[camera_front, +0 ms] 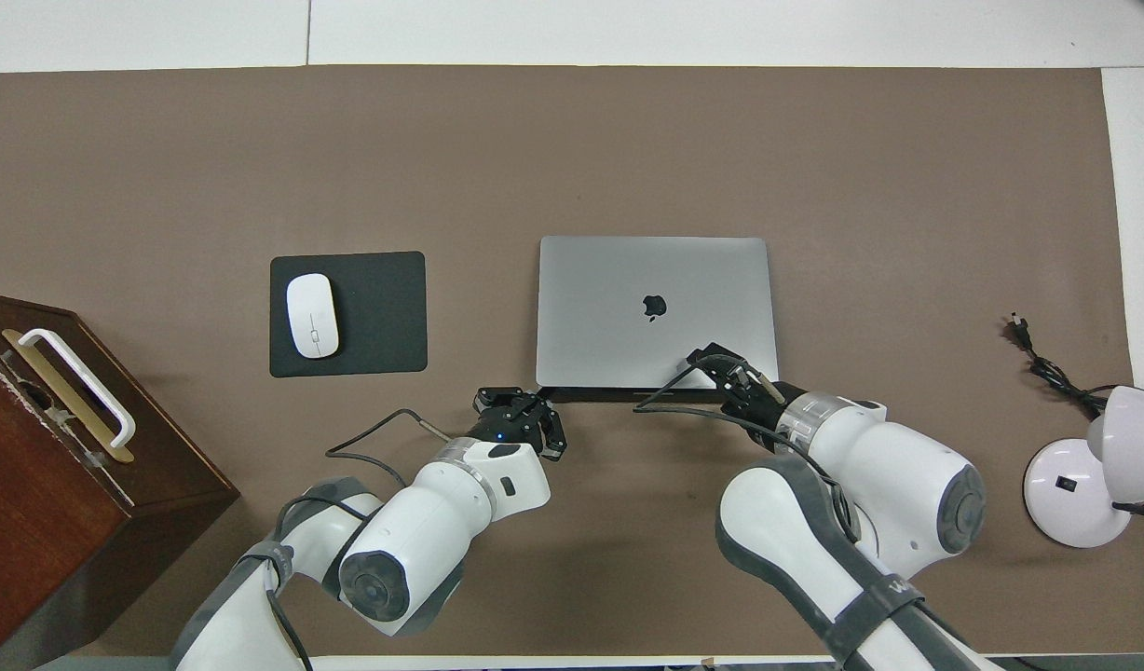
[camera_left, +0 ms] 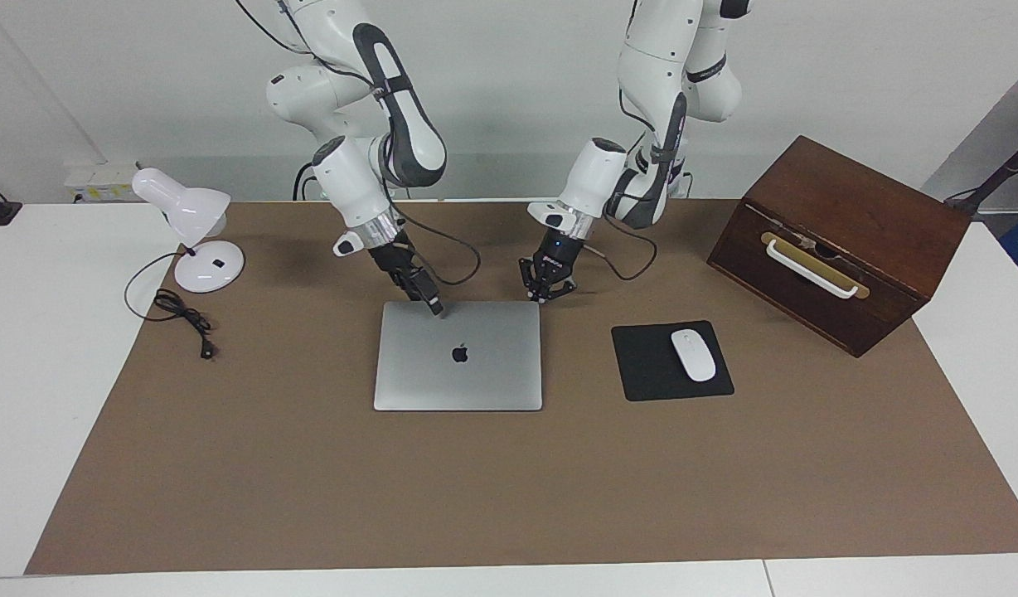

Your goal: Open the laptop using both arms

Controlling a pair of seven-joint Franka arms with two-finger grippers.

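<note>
Inspecting laptop [camera_left: 458,355]: lying shut mid-bench, long axis running arm to arm | left gripper [camera_left: 544,297] fingers closed, hovering at robot-side corner | right gripper [camera_left: 436,309] tip meeting lid's robot-side edge, finger state unreadable.

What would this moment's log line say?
laptop: closed | left gripper: shut, at lid corner | right gripper: on lid edge
</note>
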